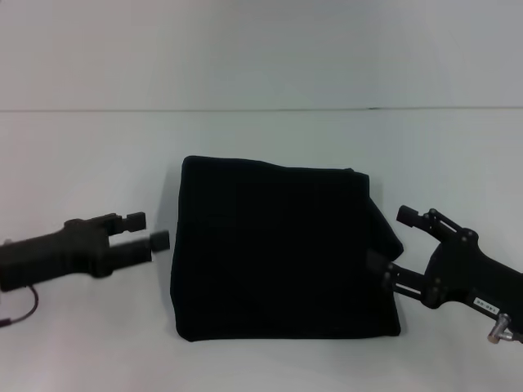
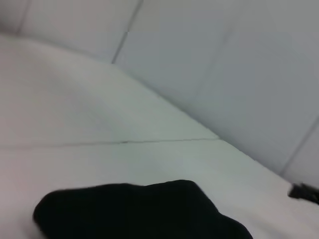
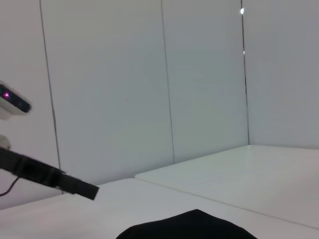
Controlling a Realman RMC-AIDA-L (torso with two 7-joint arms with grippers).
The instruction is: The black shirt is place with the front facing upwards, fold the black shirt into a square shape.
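Observation:
The black shirt lies folded into a rough square at the middle of the white table, plain black side up, with no lettering showing. My left gripper hovers just off its left edge, open, nothing between the fingers. On the other side my right gripper stands open at the shirt's right edge, its lower finger over the cloth border. A corner of the shirt fills the bottom of the left wrist view. The right wrist view shows a hump of the shirt and the left arm beyond it.
The white table runs back to a pale wall, and a seam between table tops crosses the head view behind the shirt. A thin cable hangs under the left arm. A sensor with a pink light shows in the right wrist view.

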